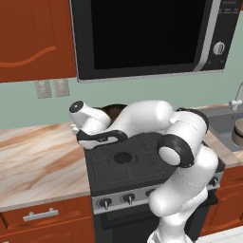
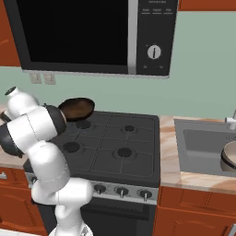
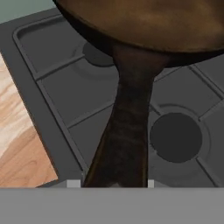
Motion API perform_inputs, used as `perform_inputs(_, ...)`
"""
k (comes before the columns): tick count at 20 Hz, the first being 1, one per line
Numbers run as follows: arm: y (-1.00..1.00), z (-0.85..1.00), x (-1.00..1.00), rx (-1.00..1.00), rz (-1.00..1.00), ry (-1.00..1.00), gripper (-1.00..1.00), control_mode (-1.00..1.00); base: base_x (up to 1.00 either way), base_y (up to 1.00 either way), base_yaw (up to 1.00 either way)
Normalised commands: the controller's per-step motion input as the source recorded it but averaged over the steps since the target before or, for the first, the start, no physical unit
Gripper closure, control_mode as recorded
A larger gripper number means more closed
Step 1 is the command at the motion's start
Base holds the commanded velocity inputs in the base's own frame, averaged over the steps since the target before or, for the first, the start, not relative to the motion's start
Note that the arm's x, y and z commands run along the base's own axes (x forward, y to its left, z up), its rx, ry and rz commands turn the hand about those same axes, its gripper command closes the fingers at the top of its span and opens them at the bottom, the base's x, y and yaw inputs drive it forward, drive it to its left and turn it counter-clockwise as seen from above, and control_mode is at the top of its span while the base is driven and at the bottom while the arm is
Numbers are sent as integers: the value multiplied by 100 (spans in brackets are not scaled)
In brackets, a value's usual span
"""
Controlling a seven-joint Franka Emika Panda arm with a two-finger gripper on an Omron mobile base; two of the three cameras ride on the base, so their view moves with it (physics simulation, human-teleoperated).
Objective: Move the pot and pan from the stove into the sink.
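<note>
Right base view: the sink [image 2: 203, 143] is recessed in the counter to the right of the stove [image 2: 115, 143], and the pot [image 2: 229, 159] sits inside the basin at its right end, cut off by the frame edge, so what it contains cannot be told. Left base view shows the same pot [image 1: 237, 133] in the sink [image 1: 223, 124], again clipped at the right edge, with the faucet [image 1: 237, 100] behind it. Pan [image 2: 76, 108] appears lifted and tilted above the back-left burner in the right base view, its brown inside facing the camera, looking empty. In the left base view the pan [image 1: 114, 111] is mostly hidden behind the white arm, just a dark sliver showing. Hand view: pan [image 3: 144, 26] bowl runs off the top, its handle [image 3: 124, 131] coming straight down to the gripper [image 3: 114, 183]; fingertips are barely visible pale bits either side of the handle, jaws seem to pinch the handle. Stove [image 3: 175, 140] grates and burners lie below, wood-look counter [image 3: 13, 144] at left. Microwave [image 1: 152, 35] hangs above the cooktop.
</note>
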Motion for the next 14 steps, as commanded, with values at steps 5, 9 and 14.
perform_inputs(5,-6,51,-82,0,0,-6,100,-100,0,0,0)
perform_inputs(9,-10,50,-90,0,0,-8,100,-100,0,0,0)
perform_inputs(14,-20,53,-88,1,0,-8,100,-100,0,0,0)
